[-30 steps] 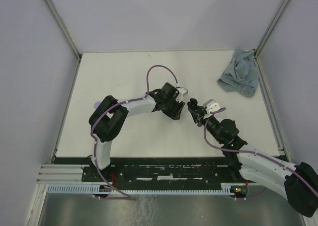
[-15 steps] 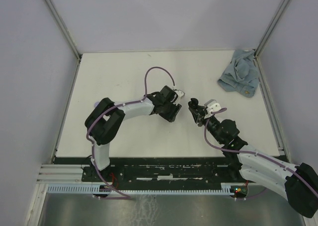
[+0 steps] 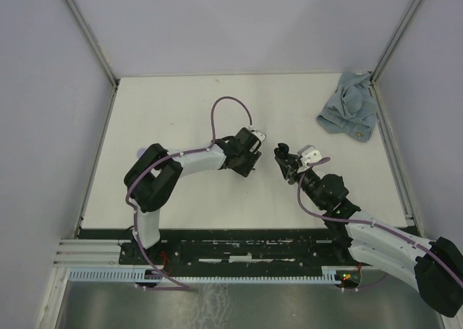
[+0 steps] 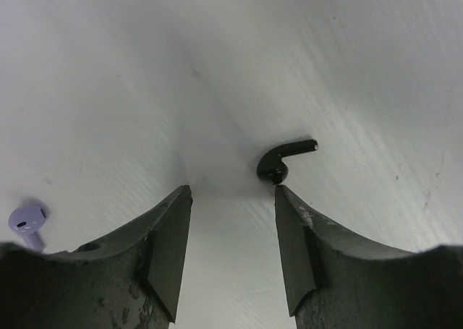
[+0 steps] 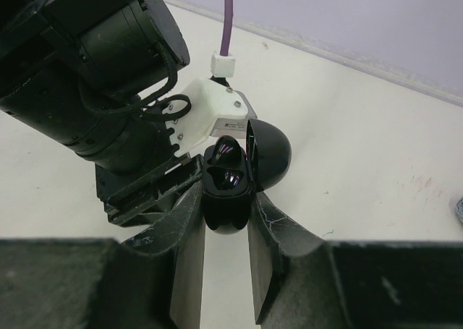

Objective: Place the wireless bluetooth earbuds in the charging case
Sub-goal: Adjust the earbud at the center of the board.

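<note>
The left claw [image 4: 231,195] hangs released over the counter [image 4: 108,90], a black earbud [image 4: 283,160] just off one fingertip. The right claw [image 5: 226,199] grasps the open charging case [image 5: 230,177].

The middle of the table [image 3: 166,105] was tight. The left gripper [image 4: 231,199] and right gripper [image 5: 226,206] sat nose to nose with only a slim gap between them. The right one's jaws were full of the open charging case [image 5: 231,173]. The left jaws stood apart over bare table. A black earbud [image 4: 286,159] lay just off one fingertip, and a lilac earbud [image 4: 27,219] lay clear on the other side. A crumpled cloth [image 3: 349,112] filled the far right corner, well apart. There was lots of room far and left.
</note>
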Available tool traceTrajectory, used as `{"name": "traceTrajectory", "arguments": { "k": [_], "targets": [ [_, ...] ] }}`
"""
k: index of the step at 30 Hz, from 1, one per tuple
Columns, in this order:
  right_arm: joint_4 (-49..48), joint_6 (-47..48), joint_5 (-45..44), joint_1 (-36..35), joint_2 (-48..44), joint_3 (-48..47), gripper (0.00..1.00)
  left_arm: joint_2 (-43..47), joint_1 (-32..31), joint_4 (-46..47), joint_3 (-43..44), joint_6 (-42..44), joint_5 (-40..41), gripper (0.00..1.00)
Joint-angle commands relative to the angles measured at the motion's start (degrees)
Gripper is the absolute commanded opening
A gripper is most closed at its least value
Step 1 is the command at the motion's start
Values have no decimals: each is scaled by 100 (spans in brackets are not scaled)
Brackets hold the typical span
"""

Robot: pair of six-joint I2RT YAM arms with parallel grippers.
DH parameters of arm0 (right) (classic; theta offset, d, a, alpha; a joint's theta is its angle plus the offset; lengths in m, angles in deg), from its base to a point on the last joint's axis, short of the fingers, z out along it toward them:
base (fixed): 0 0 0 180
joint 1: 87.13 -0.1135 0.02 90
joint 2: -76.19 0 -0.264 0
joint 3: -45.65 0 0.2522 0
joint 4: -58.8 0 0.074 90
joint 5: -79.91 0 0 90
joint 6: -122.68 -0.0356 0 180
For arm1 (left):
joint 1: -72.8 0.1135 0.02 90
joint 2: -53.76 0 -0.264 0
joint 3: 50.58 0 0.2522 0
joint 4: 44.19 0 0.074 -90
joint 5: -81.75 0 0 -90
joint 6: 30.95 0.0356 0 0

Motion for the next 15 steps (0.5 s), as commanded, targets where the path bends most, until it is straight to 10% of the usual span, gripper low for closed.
{"name": "traceTrajectory", "arguments": {
  "k": [1,15],
  "targets": [
    [-370,19,-70,-19,-21,1,3,296,37,-110,-45,-321,698,57],
    [-378,10,-118,-13,-28,10,3,641,117,37,-5,-1158,408,59]
  ]
}}
